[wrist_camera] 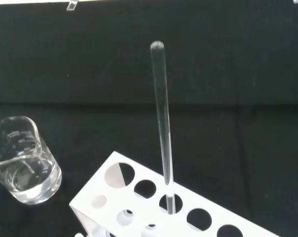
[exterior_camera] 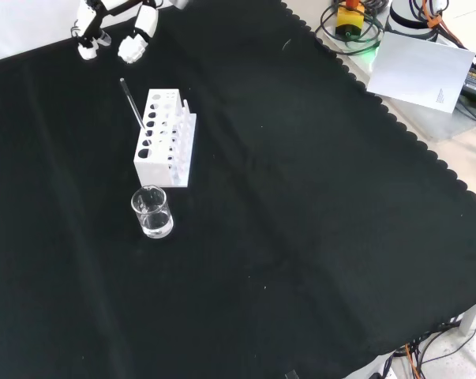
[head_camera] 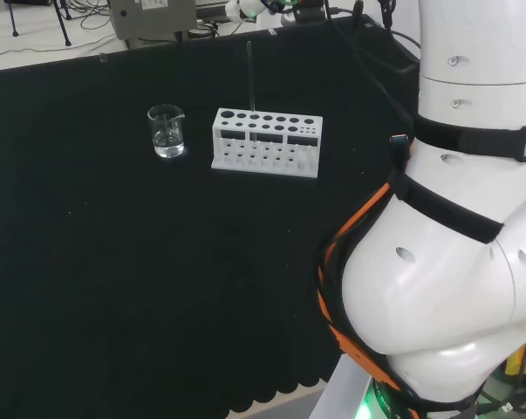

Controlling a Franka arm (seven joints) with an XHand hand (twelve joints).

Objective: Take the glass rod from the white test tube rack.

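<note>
- Glass rod point(wrist_camera: 162, 123) is seated upright in the white test tube rack point(head_camera: 267, 142).
- Beaker point(exterior_camera: 151, 212) is placed beside the rack.
- Hand point(exterior_camera: 111, 30) is held above the rack's far end in the front view, fingers relaxed, nothing grasped.

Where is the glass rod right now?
The glass rod stands in a hole of the white test tube rack, right of the beaker in the head view.

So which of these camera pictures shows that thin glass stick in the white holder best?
The wrist view: the glass rod appears close and large, upright in a hole of the white rack. The head view and front view show it as a thin faint line.
</note>
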